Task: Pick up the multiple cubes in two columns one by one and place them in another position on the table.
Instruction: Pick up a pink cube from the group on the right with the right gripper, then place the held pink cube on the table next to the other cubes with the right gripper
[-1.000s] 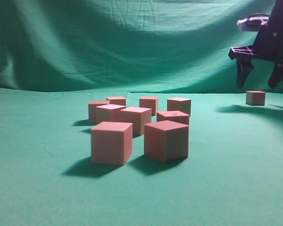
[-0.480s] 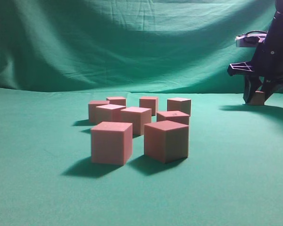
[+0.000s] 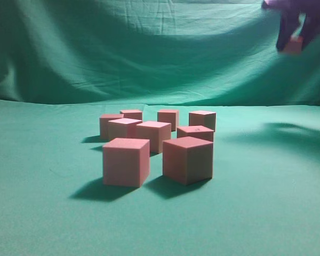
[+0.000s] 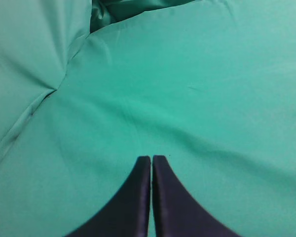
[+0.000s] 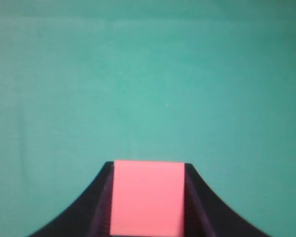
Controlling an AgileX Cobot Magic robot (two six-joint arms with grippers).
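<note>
My right gripper (image 5: pixel 148 197): squeezing one cube (image 5: pixel 148 197) (high up).
My left gripper (image 4: pixel 151 160): closed, empty.
Below me: nine other cubes (image 3: pixel 126 161) on the table (image 3: pixel 42 213).

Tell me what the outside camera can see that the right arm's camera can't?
Only the exterior view shows the group of nine cubes sitting on the table, plus the draped green backdrop. Only the right wrist view shows, up close, the claw's two dark fingers pressed against the sides of the held cube. Both views show the right claw holding that one cube in the air, and green cloth.
</note>
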